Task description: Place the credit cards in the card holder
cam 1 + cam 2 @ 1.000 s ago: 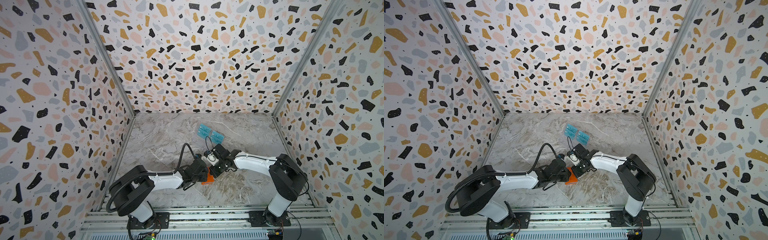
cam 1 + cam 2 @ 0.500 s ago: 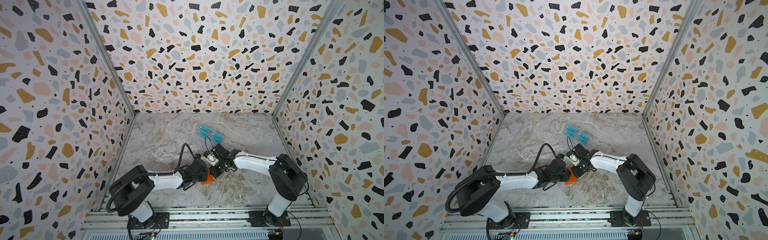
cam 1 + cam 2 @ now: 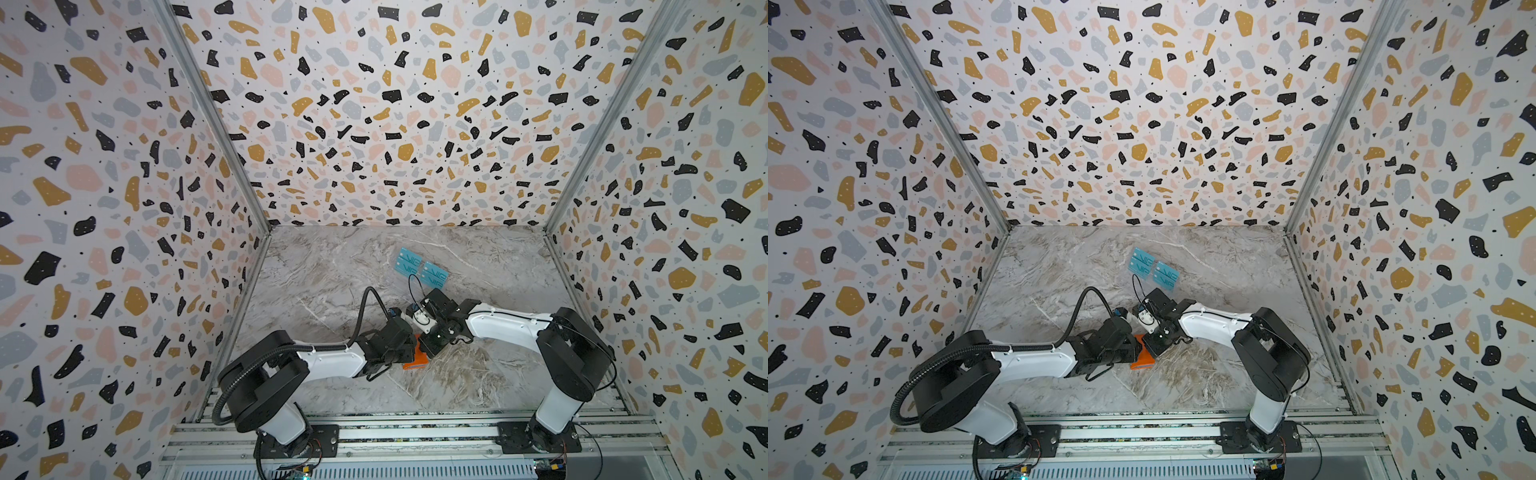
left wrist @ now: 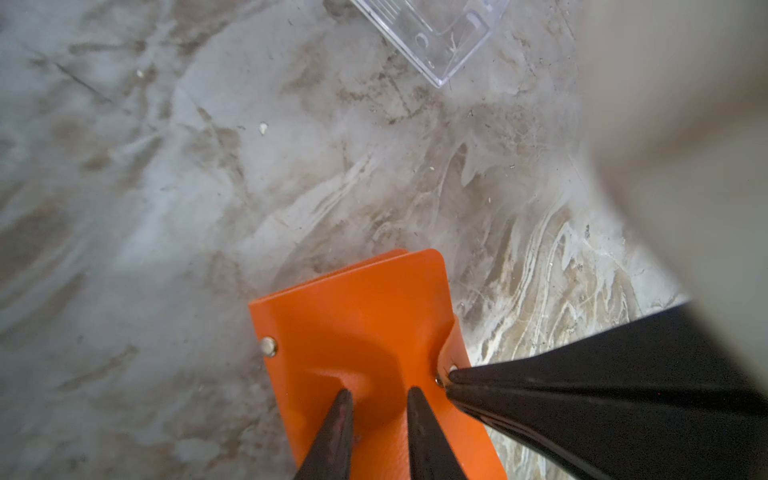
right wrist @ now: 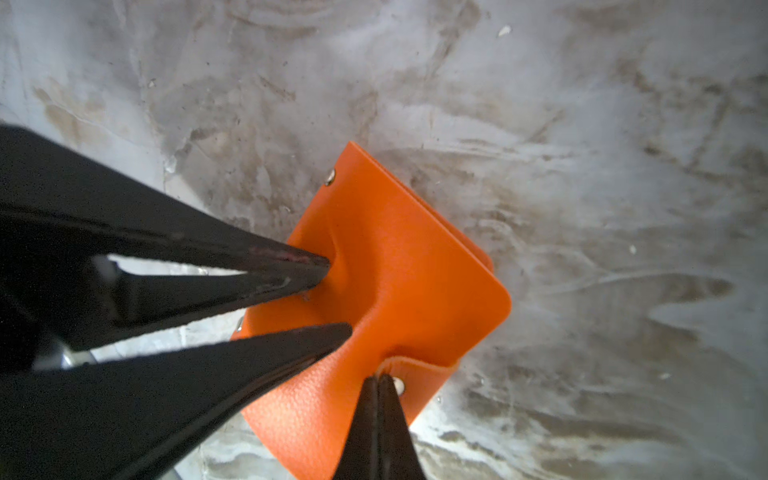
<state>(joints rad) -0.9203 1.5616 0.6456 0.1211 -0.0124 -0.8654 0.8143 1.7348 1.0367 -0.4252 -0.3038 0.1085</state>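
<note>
Enclosed cell. Terrazzo-print walls (image 3: 395, 104) on three sides, speckled black, ochre, pink and grey. Aluminium rails (image 3: 415, 432) along the front carry both arm bases. Tabletop (image 3: 332, 270) is a marble print, grey-white with brown veining; the wrist views show it scuffed and dusty. Card holder (image 3: 415, 360), bright orange, lies folded and flat on the tabletop at front-centre, nearer the rails than the back wall. In both top views only part of it shows, the rest hidden under the two wrists that meet above it. Left gripper (image 4: 380, 397): jaws a little apart, both tips pressed down onto the upper cover. The cover dimples at the tips and puckers between them; whether a fold is nipped there, cannot tell. Right gripper (image 5: 378, 380): jaws together, clamped on the snap tab (image 5: 419, 372) that wraps over the holder's edge, just beside the round metal stud. The two grippers come in from opposite sides, tips near each other over the same cover, not touching. Two teal cards (image 3: 1140, 264) marked VIP lie side by side farther back, beyond the right wrist and well apart from the holder. A corner of a clear plastic rack (image 4: 436, 37) shows in the left wrist view, on bare marble, apart from the holder.
</note>
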